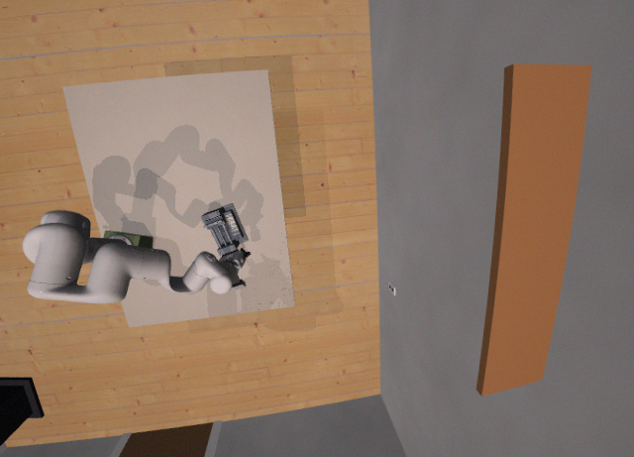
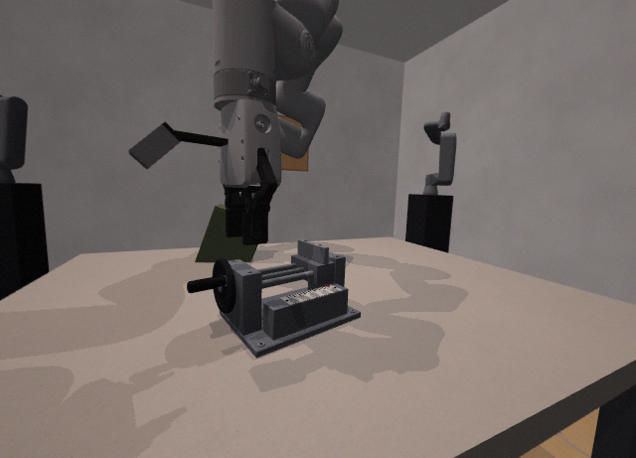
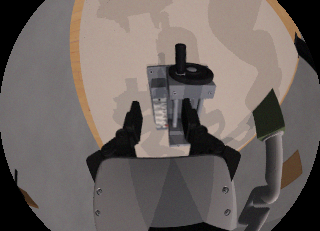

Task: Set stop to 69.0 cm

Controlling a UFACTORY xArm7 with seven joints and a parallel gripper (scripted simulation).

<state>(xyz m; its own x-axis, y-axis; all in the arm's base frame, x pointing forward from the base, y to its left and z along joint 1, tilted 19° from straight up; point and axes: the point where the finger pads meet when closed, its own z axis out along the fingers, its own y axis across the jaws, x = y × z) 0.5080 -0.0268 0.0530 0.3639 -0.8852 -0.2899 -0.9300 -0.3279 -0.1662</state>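
1. Your handwheel [image 2: 224, 285], with its crank handle [image 2: 203, 284], sits below the gripper and slightly left.
2. Your gripper [image 2: 247, 226] hangs half open, holding nothing; you are in the approach step.
3. The stop [image 2: 314, 262] lies below-right. Next, descend and grasp the handle.

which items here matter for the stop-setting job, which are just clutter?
Job:
- handwheel with its crank handle
- stop carriage on the guide rods
- scale strip with red marker
- gripper, open, above the handwheel, holding nothing

Lying about:
- green block behind the fixture
- spare arm on pedestal
- orange wall panel
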